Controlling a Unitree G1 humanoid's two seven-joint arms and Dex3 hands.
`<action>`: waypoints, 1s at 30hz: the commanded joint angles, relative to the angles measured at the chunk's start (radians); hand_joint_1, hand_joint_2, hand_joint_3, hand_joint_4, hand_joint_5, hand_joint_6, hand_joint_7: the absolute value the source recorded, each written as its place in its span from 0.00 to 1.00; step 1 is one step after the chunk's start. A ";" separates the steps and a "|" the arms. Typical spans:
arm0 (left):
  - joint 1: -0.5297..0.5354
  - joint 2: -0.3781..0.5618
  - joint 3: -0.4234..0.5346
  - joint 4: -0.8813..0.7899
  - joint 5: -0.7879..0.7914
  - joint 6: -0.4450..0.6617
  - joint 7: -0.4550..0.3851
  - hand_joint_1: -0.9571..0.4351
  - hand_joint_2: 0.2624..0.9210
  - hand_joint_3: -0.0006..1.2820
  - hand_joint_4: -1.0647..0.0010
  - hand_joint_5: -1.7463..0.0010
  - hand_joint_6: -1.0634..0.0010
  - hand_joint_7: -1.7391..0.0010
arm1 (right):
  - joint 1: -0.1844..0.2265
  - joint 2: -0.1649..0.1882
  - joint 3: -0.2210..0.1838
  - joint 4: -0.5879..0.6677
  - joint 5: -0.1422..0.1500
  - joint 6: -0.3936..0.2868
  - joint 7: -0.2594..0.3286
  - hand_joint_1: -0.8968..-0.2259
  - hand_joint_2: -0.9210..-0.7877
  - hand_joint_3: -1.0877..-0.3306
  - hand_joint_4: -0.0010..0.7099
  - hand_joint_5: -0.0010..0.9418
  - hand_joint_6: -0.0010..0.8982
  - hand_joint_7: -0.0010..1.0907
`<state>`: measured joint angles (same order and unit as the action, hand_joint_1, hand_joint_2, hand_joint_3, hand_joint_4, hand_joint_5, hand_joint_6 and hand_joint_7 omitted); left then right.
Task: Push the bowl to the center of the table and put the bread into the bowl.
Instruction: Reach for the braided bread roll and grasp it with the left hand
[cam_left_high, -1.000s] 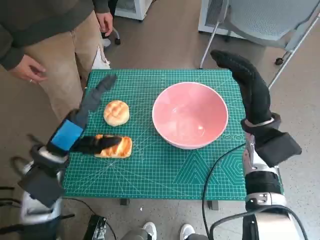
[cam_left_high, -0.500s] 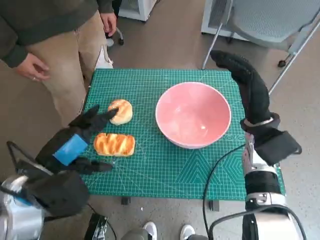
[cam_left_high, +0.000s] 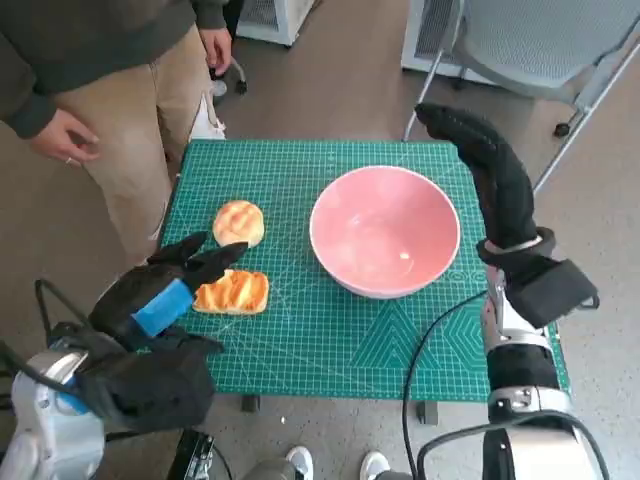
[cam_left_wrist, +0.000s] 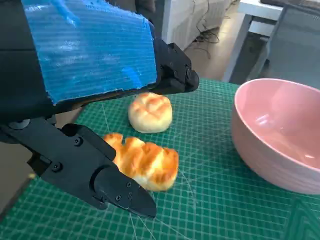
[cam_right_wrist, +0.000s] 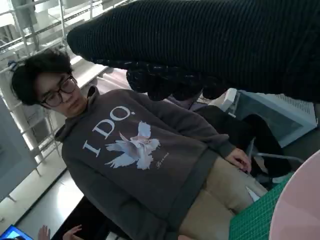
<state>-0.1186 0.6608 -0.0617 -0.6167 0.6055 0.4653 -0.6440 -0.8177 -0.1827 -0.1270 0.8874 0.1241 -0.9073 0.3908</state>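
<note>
Left hand (cam_left_high: 165, 290) spread over braided bread (cam_left_high: 232, 292) — pink bowl (cam_left_high: 384, 231) beside

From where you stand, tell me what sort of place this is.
Probably an office or lab set up for robot trials. The small table carries a green cutting mat, an office chair stands on the bare floor behind it, and a person watches in front of metal shelving.

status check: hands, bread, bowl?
Left hand open beside long bread, holding nothing. Right hand open by pink bowl, empty. Round bun on mat. Nothing blocking.
</note>
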 joint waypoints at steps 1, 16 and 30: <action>-0.028 0.014 -0.035 0.020 0.043 0.014 -0.015 0.49 0.60 0.00 0.81 0.99 0.63 0.99 | 0.020 0.007 -0.001 -0.001 0.018 0.018 0.011 0.30 0.00 0.33 0.28 0.00 0.25 0.10; -0.139 -0.006 -0.122 0.190 0.097 0.011 -0.004 0.48 0.61 0.00 0.81 1.00 0.64 1.00 | 0.024 0.004 0.000 0.003 0.027 0.009 0.011 0.30 0.00 0.33 0.28 0.00 0.24 0.12; -0.212 -0.041 -0.164 0.373 0.100 -0.015 0.049 0.41 0.63 0.01 0.83 1.00 0.66 1.00 | 0.034 -0.003 -0.002 -0.005 0.036 0.007 0.019 0.30 0.00 0.33 0.28 0.00 0.22 0.13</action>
<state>-0.3086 0.6297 -0.2140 -0.2781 0.7009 0.4609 -0.6110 -0.8123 -0.1825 -0.1280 0.8801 0.1535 -0.9097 0.3979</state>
